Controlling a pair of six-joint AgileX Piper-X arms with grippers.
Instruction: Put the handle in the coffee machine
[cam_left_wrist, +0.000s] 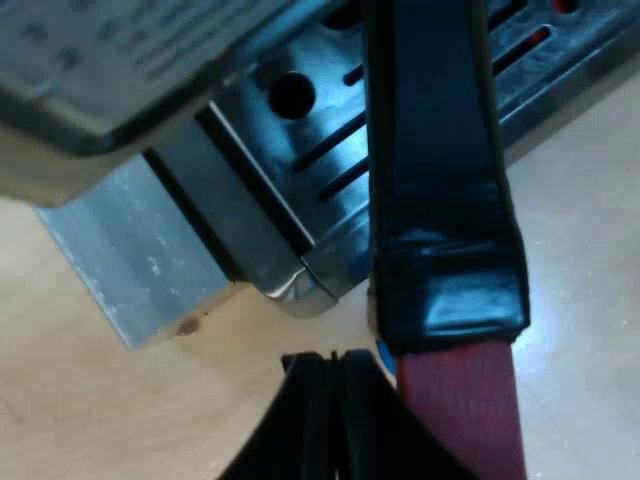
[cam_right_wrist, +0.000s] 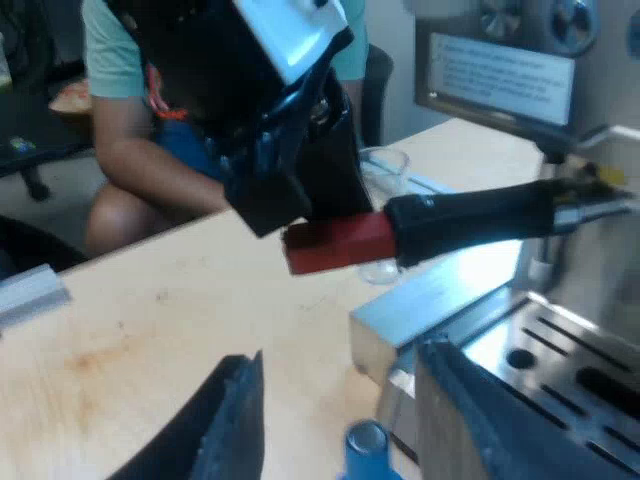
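The handle lies level, metal end at the espresso machine, red end outward; the left gripper, clenched empty, sits beside that red end, nearer than the released right gripper.

Crowded in front of the machine
The handle spans above the drip tray, the left gripper at its red end; a blue tamper stands by the tray's corner. Bare table lies open beyond.

Table: espresso machine, measuring glass, blue tamper.
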